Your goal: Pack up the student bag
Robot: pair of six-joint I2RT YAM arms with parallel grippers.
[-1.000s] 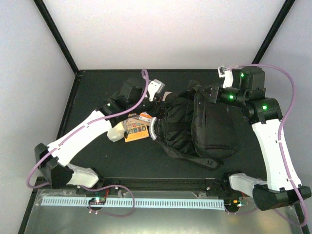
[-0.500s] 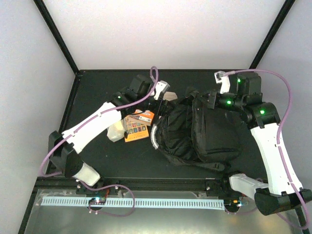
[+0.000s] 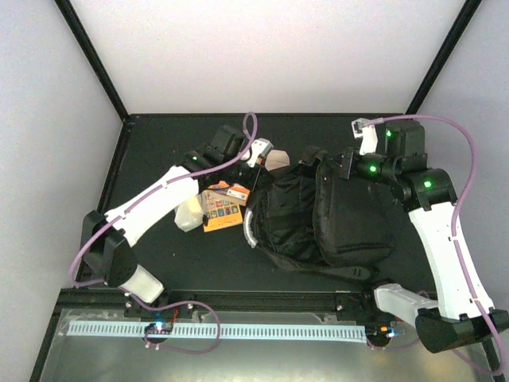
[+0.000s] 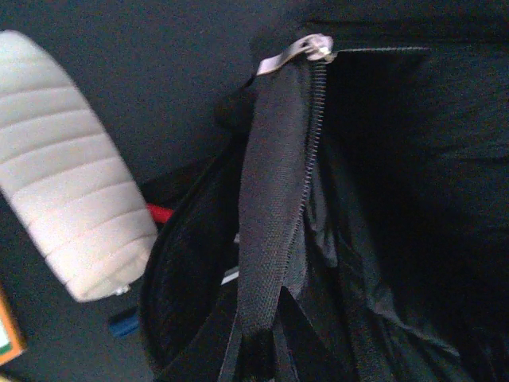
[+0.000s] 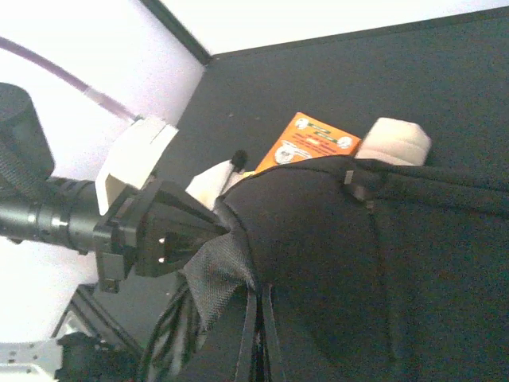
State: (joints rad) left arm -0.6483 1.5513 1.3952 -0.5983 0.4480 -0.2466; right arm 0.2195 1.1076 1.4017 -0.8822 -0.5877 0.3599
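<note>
The student bag [image 3: 322, 215], black and bulky, lies mid-table with its main compartment gaping. My left gripper [image 3: 266, 169] sits at the bag's far left rim. In the left wrist view it [image 4: 258, 354] is shut on the woven strip [image 4: 274, 199] beside the zipper teeth. The metal zipper pull [image 4: 306, 49] shows at the top of that view. My right gripper [image 3: 329, 163] is at the bag's far edge. The right wrist view shows it [image 5: 258, 318] shut on a fold of bag fabric [image 5: 219, 274].
An orange box [image 3: 223, 208] and a small whitish pouch [image 3: 188, 215] lie left of the bag. The bag's pale ribbed handle [image 4: 71, 207] curves at its left side. Red [image 4: 159, 213] and blue [image 4: 123, 322] bits show under the rim. Black frame posts stand at the far corners.
The left gripper has gone from wide open to shut on the bag's zipper edge. The left arm reached further toward the bag's far rim. The bag shifted slightly; the right gripper kept its hold.
</note>
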